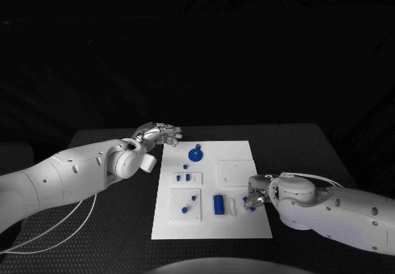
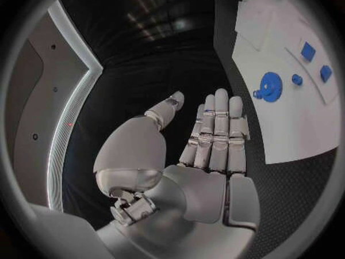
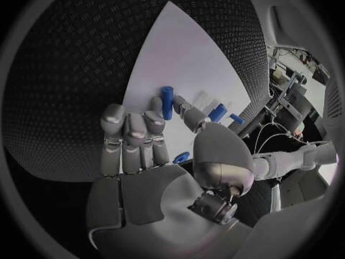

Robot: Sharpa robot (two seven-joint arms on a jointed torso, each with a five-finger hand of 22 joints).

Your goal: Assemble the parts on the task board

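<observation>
The white task board (image 1: 234, 225) lies in the middle of the black table. A blue gear (image 1: 196, 154) sits near its far edge and a long blue block (image 1: 219, 204) stands nearer me. My right hand (image 1: 257, 197) rests at the board's right edge. In the right wrist view its thumb and a finger are open around a small blue peg (image 3: 167, 102) on the board (image 3: 180, 52). My left hand (image 1: 160, 136) hovers off the board's far left corner. Its fingers (image 2: 215, 132) are straight and hold nothing. The gear (image 2: 270, 90) lies to the right of them.
Small blue pieces (image 1: 186, 178) lie in the board's left recesses, with two more (image 1: 193, 197) nearer me. A white cable (image 1: 57, 228) trails from the left arm over the table's near left. The table's right edge (image 1: 333, 157) is close behind my right arm.
</observation>
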